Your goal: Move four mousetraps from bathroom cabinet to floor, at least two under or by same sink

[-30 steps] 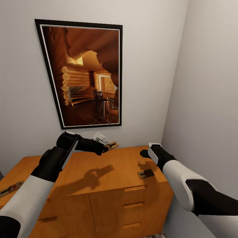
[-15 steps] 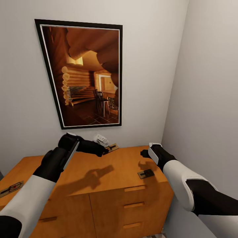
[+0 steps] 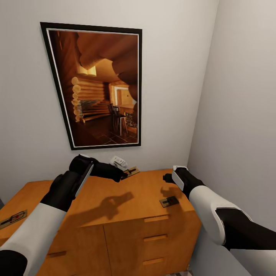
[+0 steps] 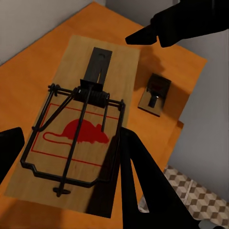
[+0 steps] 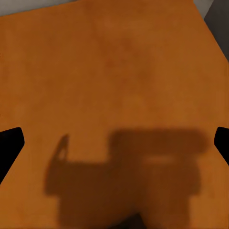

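No text, brand or nos. I can read anywhere. Only sign: a red mouse silhouette inside a thin red outline, printed on the flat tan wooden mousetrap board (image 4: 90,129) under its dark wire bar, seen from my left wrist cam. Small trap (image 3: 169,201) nr the orange-brown cabinet top's (image 3: 134,191) front right edge: marks too small to tell.

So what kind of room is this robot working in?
Probably a corner of a home, perhaps a bathroom or hallway. There is a low wooden cabinet with drawers, a large framed picture on a plain pale wall, and patterned floor tiles beside the cabinet.
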You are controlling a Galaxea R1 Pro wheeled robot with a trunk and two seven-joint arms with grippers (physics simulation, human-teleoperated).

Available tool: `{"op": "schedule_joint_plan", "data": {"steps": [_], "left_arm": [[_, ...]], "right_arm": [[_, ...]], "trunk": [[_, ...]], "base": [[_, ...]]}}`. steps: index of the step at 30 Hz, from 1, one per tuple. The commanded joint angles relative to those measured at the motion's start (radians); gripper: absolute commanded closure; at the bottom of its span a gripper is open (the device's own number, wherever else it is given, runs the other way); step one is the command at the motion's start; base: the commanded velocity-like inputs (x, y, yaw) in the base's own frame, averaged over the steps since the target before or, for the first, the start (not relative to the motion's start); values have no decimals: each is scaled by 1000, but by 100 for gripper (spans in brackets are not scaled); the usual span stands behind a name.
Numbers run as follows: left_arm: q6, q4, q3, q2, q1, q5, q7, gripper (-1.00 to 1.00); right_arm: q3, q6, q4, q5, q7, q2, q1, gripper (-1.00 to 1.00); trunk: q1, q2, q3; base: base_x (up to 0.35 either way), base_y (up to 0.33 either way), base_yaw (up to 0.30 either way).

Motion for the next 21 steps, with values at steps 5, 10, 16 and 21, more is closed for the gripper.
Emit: {"op": "schedule_joint_plan", "data": {"steps": [5, 10, 16, 21], "left_arm": [[2, 0, 0, -3, -1, -11, -9, 100], [2, 0, 0, -5, -1, -12, -9, 100], [2, 0, -1, -6, -1, -12, -9, 100], [1, 0, -1, -7, -1, -12, -8, 100]], "right_arm": [[-4, 2, 0, -14, -9, 2, -1, -100], [-4, 2, 1, -15, -10, 3, -1, -100], [-4, 2, 1, -15, -10, 4, 0, -100], [-4, 2, 1, -15, -10, 4, -1, -100]], "trunk": [[0, -1, -2], [0, -1, -2], [0, -1, -2], [0, -1, -2]], "base": [[0, 58, 0], [0, 229, 0], [0, 110, 0], [0, 16, 0]]}}
